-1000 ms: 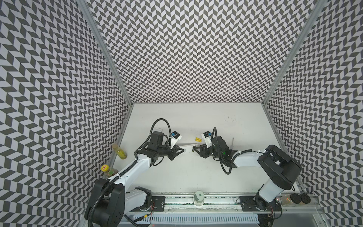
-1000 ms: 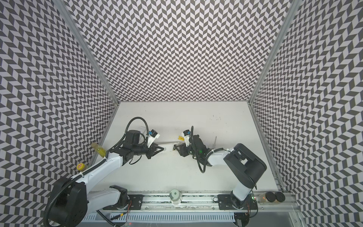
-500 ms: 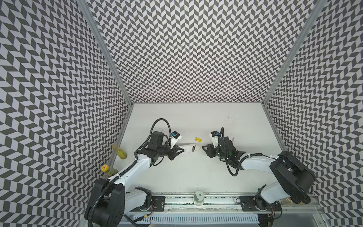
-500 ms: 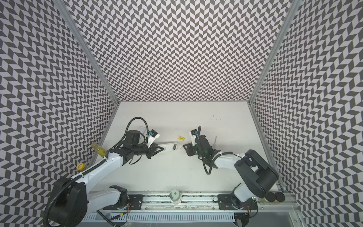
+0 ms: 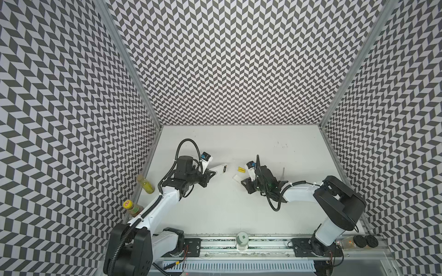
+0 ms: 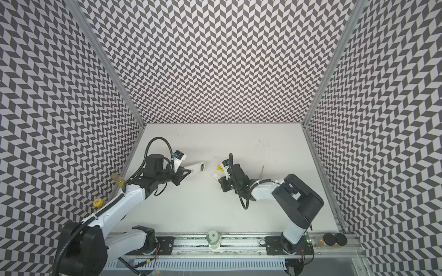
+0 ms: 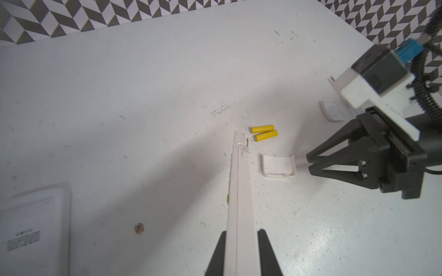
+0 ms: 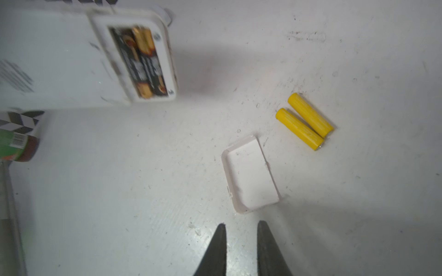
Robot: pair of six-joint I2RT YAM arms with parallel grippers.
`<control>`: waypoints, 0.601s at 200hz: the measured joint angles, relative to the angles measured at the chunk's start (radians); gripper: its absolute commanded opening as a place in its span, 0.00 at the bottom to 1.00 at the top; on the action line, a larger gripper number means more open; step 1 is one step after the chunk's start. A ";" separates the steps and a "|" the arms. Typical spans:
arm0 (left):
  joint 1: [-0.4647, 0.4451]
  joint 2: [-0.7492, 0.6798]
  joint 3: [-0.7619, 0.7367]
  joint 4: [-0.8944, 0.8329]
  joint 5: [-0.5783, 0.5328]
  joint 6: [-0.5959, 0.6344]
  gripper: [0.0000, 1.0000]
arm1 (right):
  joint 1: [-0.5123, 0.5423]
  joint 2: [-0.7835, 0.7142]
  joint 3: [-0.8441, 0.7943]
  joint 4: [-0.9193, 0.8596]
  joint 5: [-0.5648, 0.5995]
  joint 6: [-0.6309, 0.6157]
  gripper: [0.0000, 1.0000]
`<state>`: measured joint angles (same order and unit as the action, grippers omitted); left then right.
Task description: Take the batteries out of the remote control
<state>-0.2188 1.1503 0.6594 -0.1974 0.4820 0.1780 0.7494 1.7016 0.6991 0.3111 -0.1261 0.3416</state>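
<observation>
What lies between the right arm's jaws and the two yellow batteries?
The loose white battery cover, hollow side up, touching neither the jaws nor the yellow batteries; the right wrist view shows it.

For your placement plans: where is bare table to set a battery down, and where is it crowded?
Bare: the table strip along the back wall; the wide patch just inside the front rail. Crowded: centre, around yellow batteries, cover and remote.
</observation>
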 measured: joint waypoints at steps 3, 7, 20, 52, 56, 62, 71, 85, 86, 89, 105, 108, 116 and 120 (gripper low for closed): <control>0.001 0.000 0.003 0.000 -0.001 0.000 0.00 | 0.000 0.004 0.000 0.000 0.000 -0.001 0.15; 0.002 -0.001 0.008 -0.001 -0.001 0.000 0.00 | 0.000 0.009 0.000 -0.001 -0.001 0.000 0.13; 0.003 -0.002 0.014 0.000 -0.002 0.001 0.00 | 0.000 0.022 0.000 -0.002 -0.002 0.000 0.10; 0.003 -0.006 0.014 -0.006 -0.002 0.005 0.00 | 0.000 0.056 0.010 -0.002 -0.005 -0.002 0.09; 0.003 -0.006 0.014 -0.007 -0.002 0.005 0.00 | 0.000 0.062 0.013 -0.001 -0.006 -0.002 0.09; 0.003 -0.006 0.014 -0.008 -0.002 0.005 0.00 | 0.000 0.069 0.021 0.002 -0.009 -0.002 0.09; 0.003 -0.006 0.014 -0.008 -0.002 0.006 0.00 | 0.000 0.084 0.037 0.003 -0.012 -0.004 0.09; 0.003 -0.006 0.014 -0.010 -0.002 0.007 0.00 | 0.001 0.114 0.069 0.010 -0.021 -0.009 0.09; 0.003 -0.006 0.014 -0.010 -0.002 0.007 0.00 | 0.001 0.115 0.071 0.010 -0.021 -0.009 0.09; 0.003 -0.007 0.014 -0.010 -0.002 0.008 0.00 | 0.001 0.122 0.079 0.011 -0.022 -0.010 0.09; 0.003 -0.008 0.014 -0.014 -0.002 0.008 0.00 | 0.007 0.167 0.131 0.016 -0.032 -0.018 0.09; 0.003 -0.010 0.014 -0.014 -0.002 0.009 0.00 | 0.008 0.177 0.143 0.018 -0.031 -0.021 0.09; 0.003 -0.013 0.014 -0.016 -0.001 0.010 0.00 | 0.011 0.207 0.177 0.022 -0.037 -0.025 0.09; 0.003 -0.014 0.014 -0.016 -0.001 0.011 0.00 | 0.013 0.221 0.194 0.026 -0.038 -0.028 0.09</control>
<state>-0.2153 1.1362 0.6739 -0.2138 0.4812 0.1886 0.7624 1.9224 0.8932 0.3370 -0.1642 0.3134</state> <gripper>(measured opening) 0.153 0.094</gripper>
